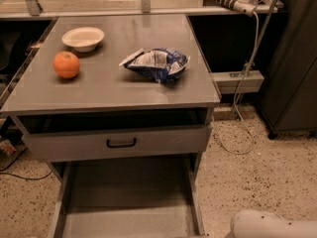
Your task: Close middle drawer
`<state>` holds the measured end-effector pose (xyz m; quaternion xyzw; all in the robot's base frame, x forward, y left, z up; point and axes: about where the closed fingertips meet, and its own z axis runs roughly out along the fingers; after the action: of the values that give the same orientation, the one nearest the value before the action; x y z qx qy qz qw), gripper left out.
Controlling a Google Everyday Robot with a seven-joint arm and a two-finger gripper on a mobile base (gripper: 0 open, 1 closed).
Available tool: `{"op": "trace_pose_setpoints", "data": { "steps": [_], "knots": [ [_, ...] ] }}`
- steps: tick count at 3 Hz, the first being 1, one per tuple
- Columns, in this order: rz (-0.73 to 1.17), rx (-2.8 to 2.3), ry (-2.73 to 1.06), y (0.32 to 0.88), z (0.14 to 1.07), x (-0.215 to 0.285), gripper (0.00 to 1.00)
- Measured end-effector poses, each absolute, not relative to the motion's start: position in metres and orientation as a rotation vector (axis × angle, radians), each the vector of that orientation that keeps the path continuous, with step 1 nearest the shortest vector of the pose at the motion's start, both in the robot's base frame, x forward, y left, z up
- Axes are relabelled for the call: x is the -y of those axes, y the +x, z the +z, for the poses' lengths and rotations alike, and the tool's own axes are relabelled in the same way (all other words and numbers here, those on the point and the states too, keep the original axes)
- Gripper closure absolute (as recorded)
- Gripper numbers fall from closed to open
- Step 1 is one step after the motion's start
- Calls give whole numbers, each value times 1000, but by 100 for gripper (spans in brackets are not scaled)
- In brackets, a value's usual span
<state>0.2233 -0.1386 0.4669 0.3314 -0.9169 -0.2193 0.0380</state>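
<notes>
Nearest, bottom right, only a white arm shell (270,225) shows; the gripper is out of view, so you cannot tell its state; the middle drawer (129,197) juts far out beneath the upper drawer (116,144), long axis pointing toward you, front panel cut off; expect stiff, empty, easy-sliding metal; push squarely at that front's centre.

The middle drawer (129,197) runs off the bottom edge, so its front panel and handle are cut off. The end effector is out of frame too; only a white rounded bit of the robot (272,225) pokes in at the bottom right corner. Inside of the upper drawer (116,144) is lost in shadow under the surface (109,86). Print on the snack bag (157,63) is too blurry to read.
</notes>
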Motion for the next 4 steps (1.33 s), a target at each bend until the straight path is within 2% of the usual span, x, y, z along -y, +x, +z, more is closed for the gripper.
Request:
{"op": "trace_pose_setpoints", "data": {
  "steps": [2,4],
  "knots": [
    [-742,2850,906,251,411,125,100],
    [-751,2890,907,282,401,117,100]
  ]
}}
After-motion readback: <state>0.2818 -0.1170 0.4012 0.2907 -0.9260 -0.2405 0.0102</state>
